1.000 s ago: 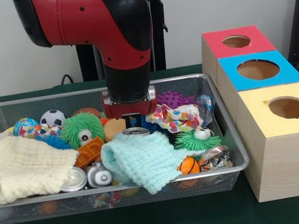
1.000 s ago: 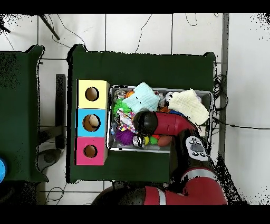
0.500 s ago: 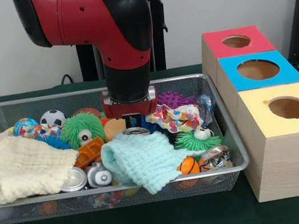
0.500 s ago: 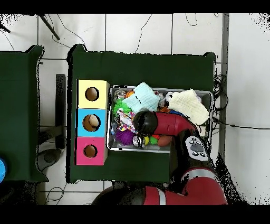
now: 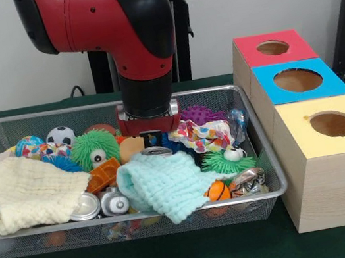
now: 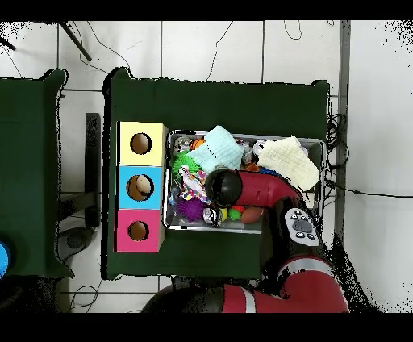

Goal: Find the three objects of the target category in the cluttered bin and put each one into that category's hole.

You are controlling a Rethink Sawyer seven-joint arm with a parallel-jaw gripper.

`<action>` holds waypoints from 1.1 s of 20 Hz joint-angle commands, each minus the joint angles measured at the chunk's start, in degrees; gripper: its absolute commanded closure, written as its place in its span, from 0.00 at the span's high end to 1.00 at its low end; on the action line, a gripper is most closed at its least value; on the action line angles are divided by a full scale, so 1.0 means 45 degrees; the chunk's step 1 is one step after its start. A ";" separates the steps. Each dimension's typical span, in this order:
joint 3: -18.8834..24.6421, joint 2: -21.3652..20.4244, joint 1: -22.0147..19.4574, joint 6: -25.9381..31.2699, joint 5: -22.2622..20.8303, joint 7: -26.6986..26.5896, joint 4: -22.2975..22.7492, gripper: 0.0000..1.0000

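Silver can lay directly beneath the gripper, against the mint cloth; whether its fingers were apart could not be told.

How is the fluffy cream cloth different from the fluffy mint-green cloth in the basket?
The cream waffle-textured cloth is bigger and spreads flat along one end of the wire mesh basket. The mint-green waffle-textured cloth is smaller, bunched up near the middle, and one corner droops over the basket's front rim. Both are soft, bumpy cloths lying on top of the toys.
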 commanded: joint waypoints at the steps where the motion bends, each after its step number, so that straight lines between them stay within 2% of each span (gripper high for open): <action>1: 0.0974 -0.0224 -0.0494 -0.0606 -0.0096 0.0830 -0.0047 0.00; 6: 0.0888 -0.0368 -0.0376 -0.0638 -0.0156 0.0876 0.0002 0.00; 22: 0.1084 -0.1286 -0.0462 -0.0728 0.0048 0.1099 0.1091 0.00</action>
